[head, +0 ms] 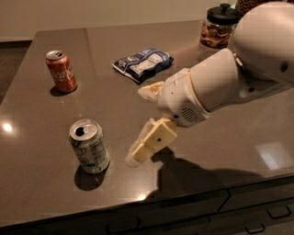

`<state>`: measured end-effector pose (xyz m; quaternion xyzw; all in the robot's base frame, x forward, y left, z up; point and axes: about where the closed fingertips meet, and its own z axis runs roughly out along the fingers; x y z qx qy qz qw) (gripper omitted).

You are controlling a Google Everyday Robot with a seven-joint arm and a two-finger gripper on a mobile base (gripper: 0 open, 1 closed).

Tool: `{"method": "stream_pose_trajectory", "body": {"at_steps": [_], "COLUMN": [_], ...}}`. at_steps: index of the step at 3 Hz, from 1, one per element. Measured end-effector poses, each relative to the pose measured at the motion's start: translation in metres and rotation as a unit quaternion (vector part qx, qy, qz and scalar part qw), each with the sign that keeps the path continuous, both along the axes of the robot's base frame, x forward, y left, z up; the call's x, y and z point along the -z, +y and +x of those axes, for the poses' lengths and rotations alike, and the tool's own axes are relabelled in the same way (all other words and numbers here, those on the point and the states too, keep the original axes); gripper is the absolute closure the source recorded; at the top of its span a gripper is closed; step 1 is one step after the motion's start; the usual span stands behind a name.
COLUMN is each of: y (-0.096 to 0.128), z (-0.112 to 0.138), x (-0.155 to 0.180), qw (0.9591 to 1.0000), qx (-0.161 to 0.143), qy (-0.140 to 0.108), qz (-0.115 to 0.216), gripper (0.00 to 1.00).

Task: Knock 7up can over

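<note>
On the dark glossy table (257, 137) stand two cans: one 7up can (89, 146), upright, and one red cola can (61, 71) behind it. Just right of the 7up can hangs the gripper (137, 125), its fingers spread. One blue snack bag (143, 63) and one jar (218, 27) sit beyond, by a pale wall (92, 13).

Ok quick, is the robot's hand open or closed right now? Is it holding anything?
Gripper: open, fingers spread, holding nothing, low over the table beside the upright 7up can, not touching it.
</note>
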<state>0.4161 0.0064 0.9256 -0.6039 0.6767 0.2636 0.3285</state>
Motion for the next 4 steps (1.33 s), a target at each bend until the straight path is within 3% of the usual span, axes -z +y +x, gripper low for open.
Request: {"method": "stream_pose_trajectory", "body": {"at_steps": [2,4], "y": [0.058,0.100], "z": [-0.013,-0.017], "x": [0.009,0.010], "qw": [0.9981,0.9955], "qx": [-0.038,-0.058], "qy": [0.016,0.025], "qz": [0.045,0.070], "gripper": [0.00,0.00]}}
